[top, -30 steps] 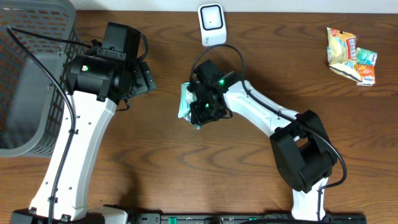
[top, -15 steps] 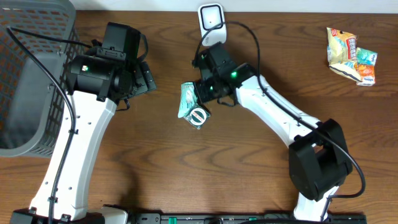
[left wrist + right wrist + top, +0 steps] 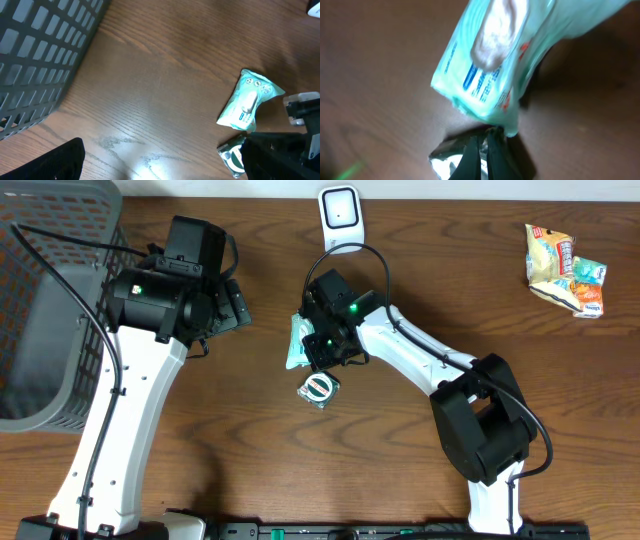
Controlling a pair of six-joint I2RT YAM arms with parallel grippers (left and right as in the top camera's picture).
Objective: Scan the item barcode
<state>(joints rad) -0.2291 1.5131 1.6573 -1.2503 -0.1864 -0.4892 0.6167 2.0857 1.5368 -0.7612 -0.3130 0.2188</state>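
The right gripper point(image 3: 482, 146), jaws together, sits at the mint-green plastic snack packet point(image 3: 492, 55); hold unconfirmed. A sound pinch takes the edge seam directly ahead, leaving the print uncovered

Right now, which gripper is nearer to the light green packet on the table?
Right. The right gripper is directly beside the packet, jaws shut. The left gripper hangs well apart from it, toward the basket.

Right gripper point(image 3: 483, 145): jaws pressed together, tips at lower edge of mint packet point(image 3: 495, 65). Left gripper point(image 3: 232, 305): jaws spread wide, well apart from mint packet.
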